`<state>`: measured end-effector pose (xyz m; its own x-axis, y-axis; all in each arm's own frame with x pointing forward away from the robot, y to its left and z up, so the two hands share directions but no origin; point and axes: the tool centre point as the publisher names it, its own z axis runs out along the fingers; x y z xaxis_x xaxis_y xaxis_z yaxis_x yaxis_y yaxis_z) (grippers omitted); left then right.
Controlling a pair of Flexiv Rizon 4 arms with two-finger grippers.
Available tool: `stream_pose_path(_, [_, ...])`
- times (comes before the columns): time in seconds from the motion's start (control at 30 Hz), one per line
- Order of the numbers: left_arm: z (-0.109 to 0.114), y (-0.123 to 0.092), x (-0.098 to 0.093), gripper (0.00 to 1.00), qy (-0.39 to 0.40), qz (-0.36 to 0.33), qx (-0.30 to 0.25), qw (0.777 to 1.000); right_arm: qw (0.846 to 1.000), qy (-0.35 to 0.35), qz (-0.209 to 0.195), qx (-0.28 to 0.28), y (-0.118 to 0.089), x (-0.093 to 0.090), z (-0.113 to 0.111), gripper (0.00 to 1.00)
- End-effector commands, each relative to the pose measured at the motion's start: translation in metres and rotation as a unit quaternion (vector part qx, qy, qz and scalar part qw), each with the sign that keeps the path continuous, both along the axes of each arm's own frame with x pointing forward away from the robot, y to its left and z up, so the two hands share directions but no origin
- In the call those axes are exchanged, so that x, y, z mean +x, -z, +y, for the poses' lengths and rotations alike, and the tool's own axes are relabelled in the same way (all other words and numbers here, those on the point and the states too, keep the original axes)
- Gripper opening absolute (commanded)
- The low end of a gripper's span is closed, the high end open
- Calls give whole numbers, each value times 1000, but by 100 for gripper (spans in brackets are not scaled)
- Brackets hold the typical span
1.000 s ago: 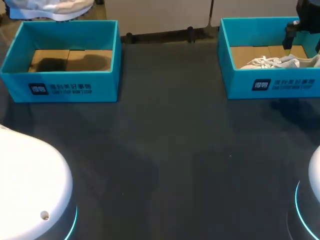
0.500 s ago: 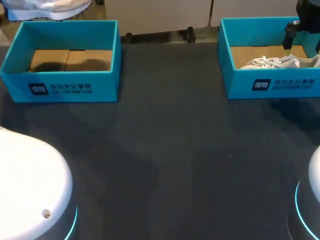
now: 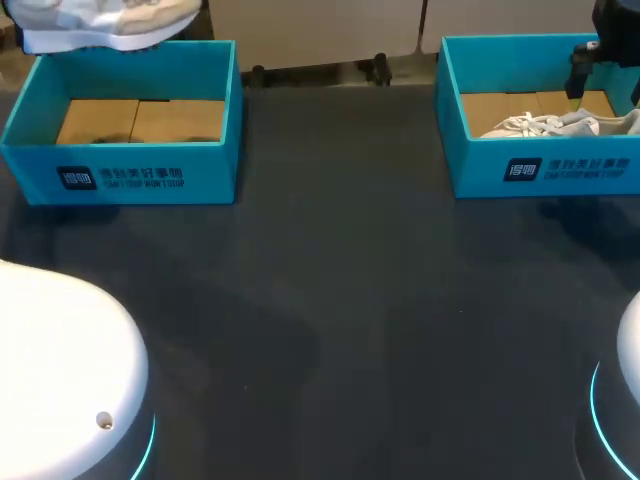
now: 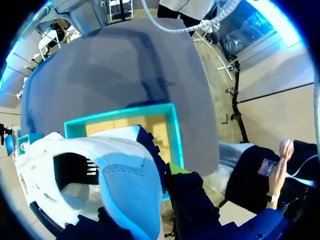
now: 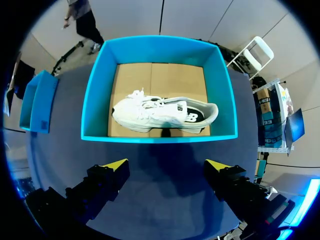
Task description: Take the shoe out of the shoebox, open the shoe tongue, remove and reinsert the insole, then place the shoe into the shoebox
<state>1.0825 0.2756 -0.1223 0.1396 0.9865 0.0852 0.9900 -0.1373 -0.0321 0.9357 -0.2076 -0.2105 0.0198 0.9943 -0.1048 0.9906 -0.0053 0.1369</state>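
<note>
Overhead, lifted shoe: a white lace-up trainer (image 3: 100,20) hangs over the far rim of the left teal cardboard shoebox (image 3: 150,175), above its walls and touching none; the box's brown card floor shows beneath.
Overhead, other side: the right teal cardboard shoebox (image 3: 480,170) holds a second white trainer (image 3: 550,125); the right arm (image 3: 605,40) stands over that box's far corner.
Overhead, landing ground: the dark grey table (image 3: 330,300) stretches between the two boxes.
Left wrist, grip: the left gripper (image 4: 150,200) is clamped on the white lace-up trainer, with a dark finger on either side near a pale blue panel. The shoe hides almost all of the yellow tips.
Right wrist, pincer: the right gripper (image 5: 166,167) is spread wide and holds nothing. Its tips are over the table just outside the near wall of the right teal cardboard shoebox.
Right wrist, contents: the second white trainer lies across the card floor, seemingly on its side, untouched.
Step in hand: judged as taking the shoe out; it is lifted but not yet set down.
Doing it well: this step wants a firm clamp and a level shoe. Carrying it over the near wall with room to spare, then lowering it sole-down toward the table's middle, would leave the tongue facing up within the right gripper's reach. A grip at one end could let the shoe swing, so a slow carry seems wise.
</note>
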Motion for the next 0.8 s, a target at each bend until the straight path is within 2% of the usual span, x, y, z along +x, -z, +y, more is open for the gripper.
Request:
stream_pose_path(0.03, [-7,-3,-24,0,-4,-14,2,1000,1000,0,-1,0,0,-1,0,100])
stream_pose_path(0.33, [-33,0,-53,0,-6,6,-1,1000,1000,0,-1,0,0,-1,0,100])
stream_pose_path(0.8, [-108,9,-114,0,15,19,-5,1000,1000,0,-1,0,0,-1,0,100])
